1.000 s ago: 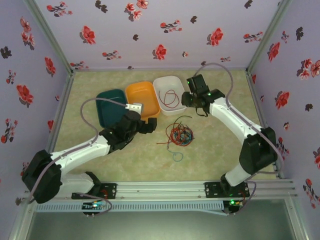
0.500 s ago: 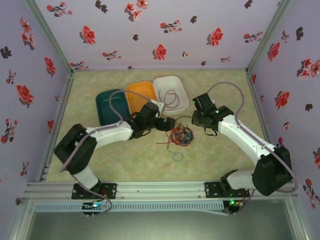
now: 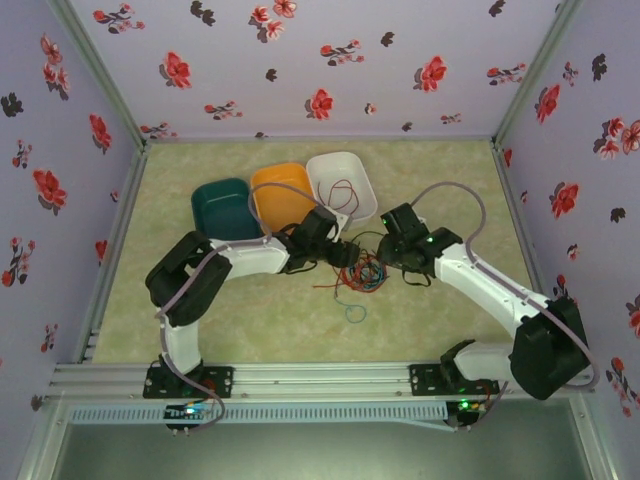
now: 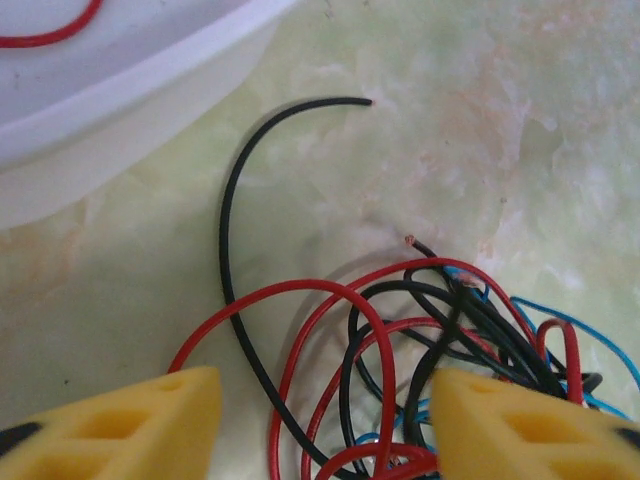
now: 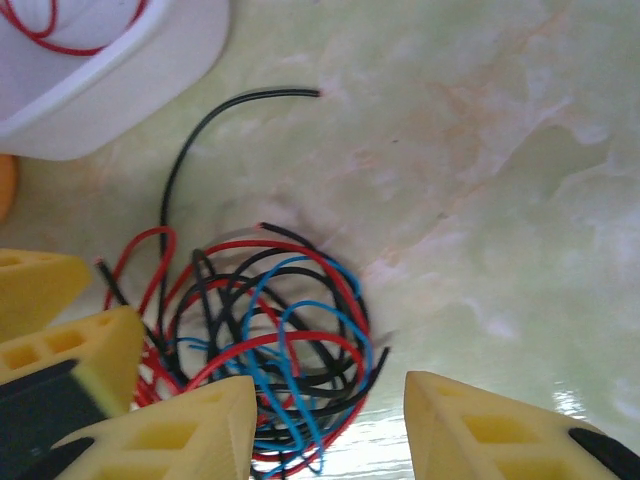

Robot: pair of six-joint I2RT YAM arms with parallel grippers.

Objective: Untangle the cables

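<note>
A tangle of thin red, black and blue cables (image 3: 367, 270) lies on the pale green marbled bench (image 3: 250, 315), near its middle and just in front of a white plastic tray (image 3: 318, 168). The heap is roughly round, with no clear long axis. 1 loose black end (image 4: 228, 200) leaves it and arcs away toward the white tray, its tip bent sideways, clear of the tray wall. A thin red tail (image 3: 325, 285) trails out of the heap toward the left arm's side. A small blue loop (image 3: 355, 312) lies apart, nearer the arm bases.

The left pincer (image 4: 325, 400) stands low over the heap's tray side, its yellow jaws apart, with several red and black strands lying in the gap. The right pincer (image 5: 330, 400) hangs over the opposite edge, jaws likewise apart above the blue and red coils.

A single red wire (image 3: 343, 192) lies curled inside the white tray, beside an orange tray (image 3: 275, 185) and a dark green tray (image 3: 220, 205).
</note>
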